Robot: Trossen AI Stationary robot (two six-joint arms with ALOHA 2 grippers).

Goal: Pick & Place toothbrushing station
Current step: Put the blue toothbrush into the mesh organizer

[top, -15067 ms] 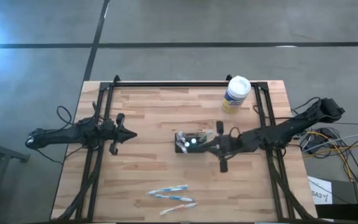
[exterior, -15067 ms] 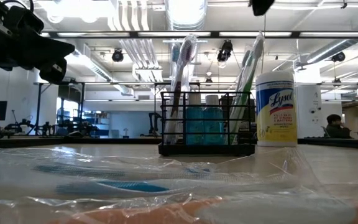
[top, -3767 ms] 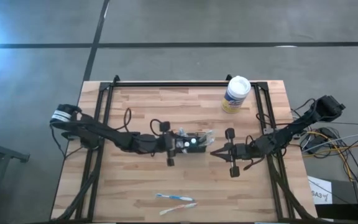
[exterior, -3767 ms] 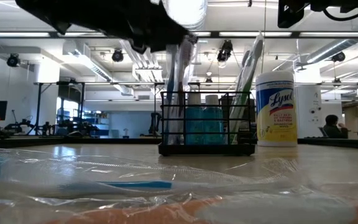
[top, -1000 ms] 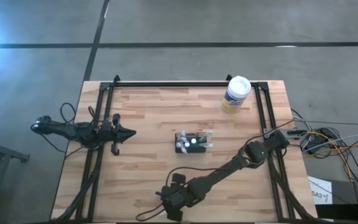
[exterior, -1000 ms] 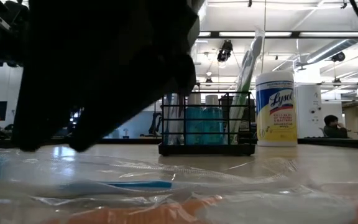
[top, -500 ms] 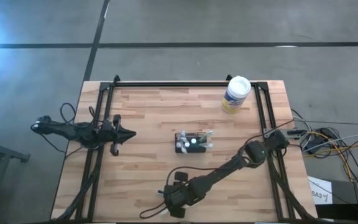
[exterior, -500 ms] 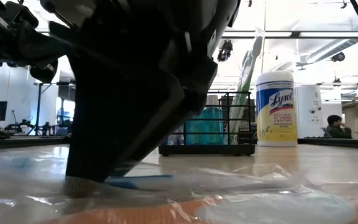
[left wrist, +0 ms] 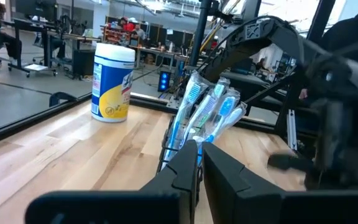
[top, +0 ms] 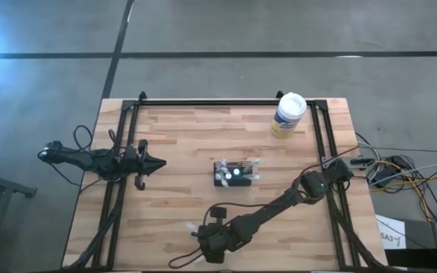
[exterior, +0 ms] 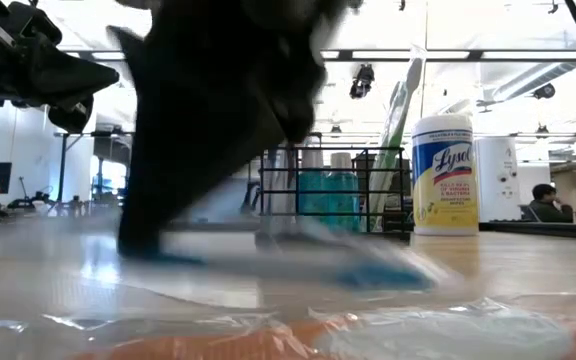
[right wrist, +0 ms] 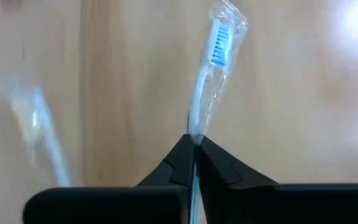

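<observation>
Right gripper, seen from above, reaches low over the near edge of the table, well apart from the toothbrushing station. That black holder sits near the table's middle, its long axis running left to right across the boards, brush heads splayed toward its right end. A pale wrapped toothbrush shows just beside the right gripper's tip. The left gripper waits at the table's left side, pointing toward the station. A white-lidded canister stands at the far right corner.

From table height, the station stands upright as a wire-sided rack, its length across the picture, with the canister just to its right. A dark blurred arm covers much of the left half.

Past the left wrist, its fingers sit closed together with nothing between them, and the station lies ahead with brushes leaning up and outward.

Past the right wrist, the fingers are pinched on the wrapped toothbrush, whose bristle end points away from the gripper.
</observation>
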